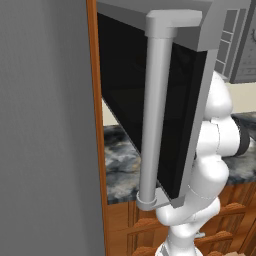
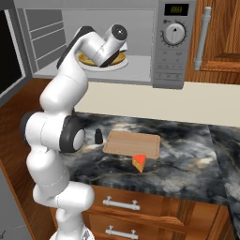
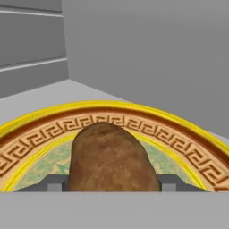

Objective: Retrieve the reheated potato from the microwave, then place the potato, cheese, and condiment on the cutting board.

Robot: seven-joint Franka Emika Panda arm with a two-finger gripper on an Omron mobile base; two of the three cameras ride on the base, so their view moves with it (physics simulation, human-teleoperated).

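Reaching into the open microwave point(image 2: 176, 47) for the potato point(image 3: 112, 159)

Left base view: door point(image 1: 150, 95) swung wide. Right base view: arm inside, over the plate point(image 2: 101, 63); cutting board point(image 2: 132, 143), cheese point(image 2: 138, 162) and condiment point(image 2: 98, 136) waiting on the counter. Hand view: gripper point(image 3: 111, 183) straddling the potato on the plate — jaws partly open, firm hold impossible to tell. Retrieval step in hand; next, probably a secure pinch, then a level lift out.

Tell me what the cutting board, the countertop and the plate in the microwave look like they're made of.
The cutting board looks like light, matte wood, with an even tan face. The countertop looks like polished dark stone, marble or granite, going by its pale veins. The plate under the potato seems glazed ceramic with a painted yellow rim and key-pattern band, though a rendering leaves that open.
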